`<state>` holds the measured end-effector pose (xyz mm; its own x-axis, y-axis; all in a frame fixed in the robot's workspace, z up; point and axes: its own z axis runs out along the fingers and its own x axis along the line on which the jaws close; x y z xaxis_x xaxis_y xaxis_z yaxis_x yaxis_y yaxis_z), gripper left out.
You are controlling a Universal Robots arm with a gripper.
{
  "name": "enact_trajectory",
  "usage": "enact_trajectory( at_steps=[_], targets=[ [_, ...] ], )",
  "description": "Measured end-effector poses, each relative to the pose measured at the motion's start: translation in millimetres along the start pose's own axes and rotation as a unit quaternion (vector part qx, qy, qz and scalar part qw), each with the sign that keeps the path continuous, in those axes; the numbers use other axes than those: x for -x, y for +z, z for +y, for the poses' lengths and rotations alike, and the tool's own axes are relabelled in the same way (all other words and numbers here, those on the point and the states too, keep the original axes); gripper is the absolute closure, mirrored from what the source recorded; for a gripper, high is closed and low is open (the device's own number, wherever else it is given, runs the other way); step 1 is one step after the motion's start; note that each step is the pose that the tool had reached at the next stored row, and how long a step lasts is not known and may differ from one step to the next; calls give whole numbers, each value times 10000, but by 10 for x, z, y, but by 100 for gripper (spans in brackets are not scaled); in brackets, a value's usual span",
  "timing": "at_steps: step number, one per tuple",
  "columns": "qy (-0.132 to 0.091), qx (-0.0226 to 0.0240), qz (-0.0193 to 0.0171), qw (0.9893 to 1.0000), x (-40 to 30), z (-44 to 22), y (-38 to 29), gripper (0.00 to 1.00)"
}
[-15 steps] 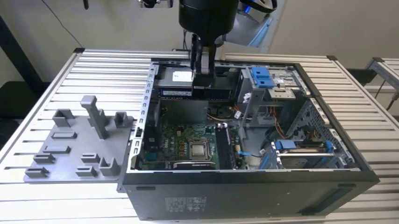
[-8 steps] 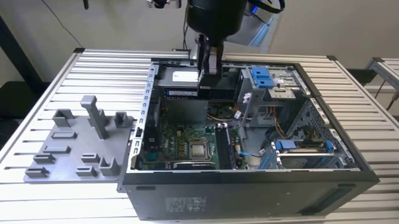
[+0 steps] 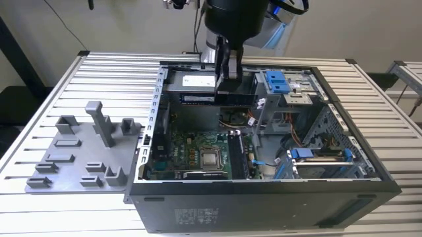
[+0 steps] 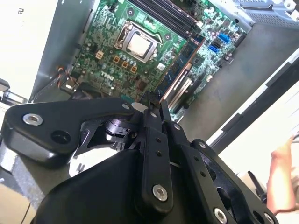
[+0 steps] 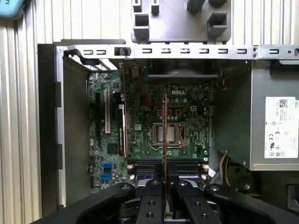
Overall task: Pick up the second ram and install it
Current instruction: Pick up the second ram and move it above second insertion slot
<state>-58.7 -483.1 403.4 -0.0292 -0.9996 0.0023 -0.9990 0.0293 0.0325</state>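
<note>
We see a work table (image 3: 79,89) topped with pale ribbed metal slats, its far corners capped in black. Behind it stands a plain off-white wall (image 3: 132,24), evenly lit, with a thin dark cable (image 3: 66,25) hanging across it. At the exterior view's right a second slatted table (image 3: 408,74) stands near the first. At the exterior view's left a dark beam (image 3: 16,49) slants past the table's edge.

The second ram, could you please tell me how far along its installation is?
Picked up: the pincer is shut on the second ram, holding it level above the open computer case. In hand: in the first wrist view it hangs edge-on over the motherboard, lying crosswise to the memory slots. Left: it is not yet seated in a slot.
</note>
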Motion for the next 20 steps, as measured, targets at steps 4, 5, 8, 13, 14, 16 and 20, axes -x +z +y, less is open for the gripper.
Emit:
enact_trajectory(
  at_steps=[4, 5, 8, 13, 14, 16, 20],
  targets=[
    [-1, 0, 0, 10000, 2, -44, -1, 86],
    [-1, 0, 0, 10000, 3, -65, -2, 86],
    [-1, 0, 0, 10000, 4, -137, -4, 86],
    [57, 0, -2, 10000, 10, -259, -6, 86],
    [83, 0, -2, 10000, 11, -272, -7, 86],
    [143, 0, -5, 9999, 14, -295, -6, 86],
    [256, 1, -8, 9997, 20, -345, -6, 86]
  ],
)
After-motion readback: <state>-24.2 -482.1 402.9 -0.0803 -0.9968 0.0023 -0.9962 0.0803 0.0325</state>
